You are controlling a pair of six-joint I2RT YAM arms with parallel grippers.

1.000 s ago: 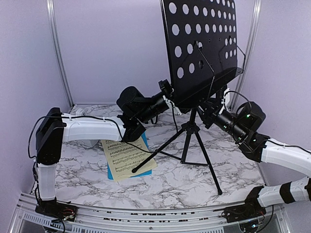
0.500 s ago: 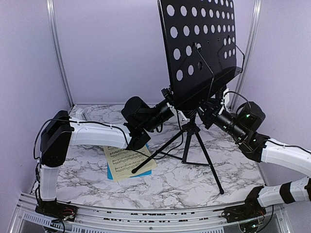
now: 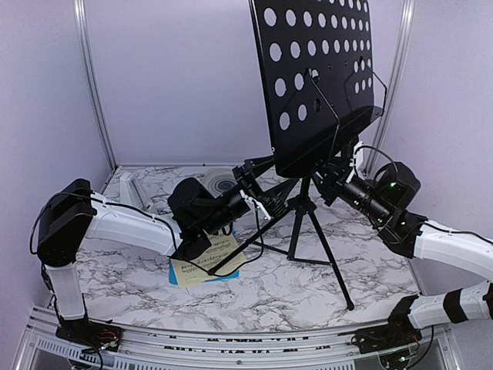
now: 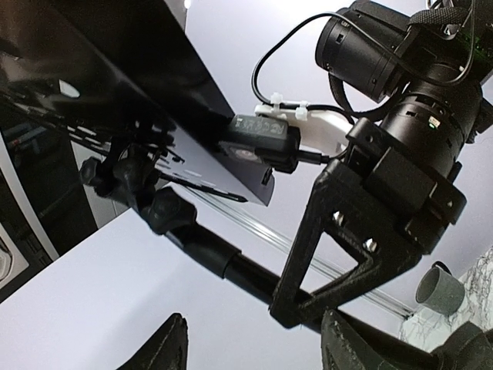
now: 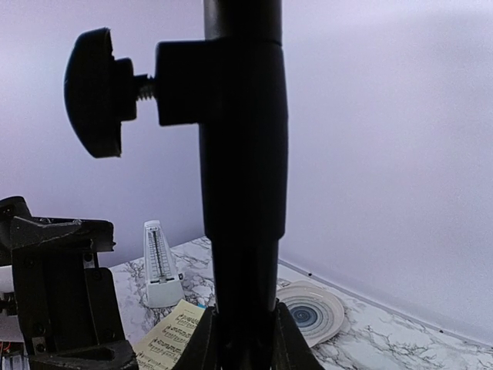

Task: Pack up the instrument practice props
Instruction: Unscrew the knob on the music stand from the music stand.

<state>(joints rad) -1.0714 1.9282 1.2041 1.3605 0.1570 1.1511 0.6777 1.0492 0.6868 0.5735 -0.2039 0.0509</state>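
The music stand [image 3: 320, 77] is seen upright on its tripod legs at the middle right of the marbled table [image 3: 308, 297]. Its post [image 5: 243, 193] is pinched below the desk by the right gripper [image 5: 243, 343]. The left gripper [image 3: 269, 185] is held just left of that post with jaws spread; whether it touches the post cannot be told. The yellow and blue sheet-music pages [image 3: 199, 266] are laid flat at the near left. The white metronome [image 5: 159, 266] is stood at the far left, beside a ringed plate [image 5: 312, 310]. A grey mug [image 4: 439, 287] is glimpsed; its inside cannot be made out.
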